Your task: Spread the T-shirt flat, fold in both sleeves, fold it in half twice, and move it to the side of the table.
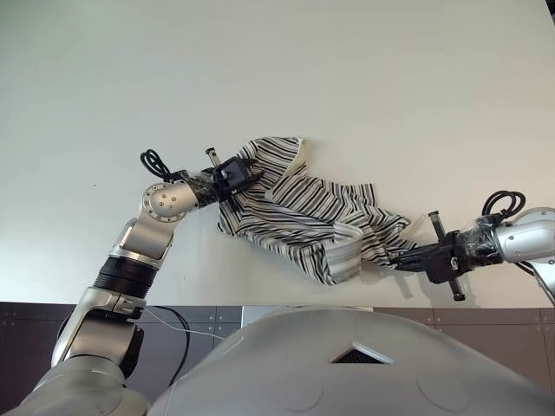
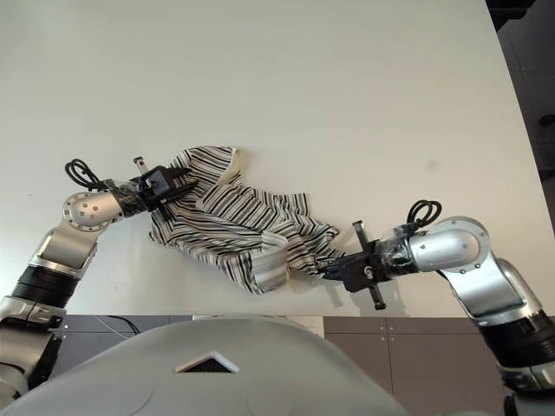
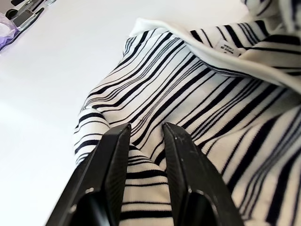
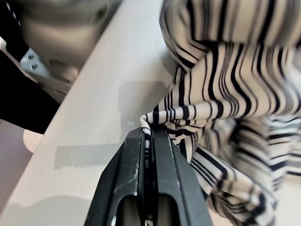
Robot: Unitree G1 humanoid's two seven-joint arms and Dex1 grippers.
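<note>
The right arm's fingers (image 4: 131, 165), black and narrow, are clenched flat together on a pinch of hem at one corner of the black-and-white striped T-shirt (image 1: 303, 212). From that pinch the cloth runs in a drawn-out point back to the rest of the garment. The left arm's fingers (image 3: 110, 165) stand a little parted at the opposite side of the shirt. They lie low on the fabric, with a ridge of striped cloth between them, and their tips are not pressed together.

Between the two arms the shirt lies rumpled on the pale, smooth worktop (image 1: 260, 69), bunched into loose folds rather than spread flat. One flap near the right arm is turned over, showing its paler inner face. A small white label (image 3: 228, 47) is visible inside the garment near the left arm. The shirt sits in the nearer part of the worktop, close to the front edge, roughly central from side to side.
</note>
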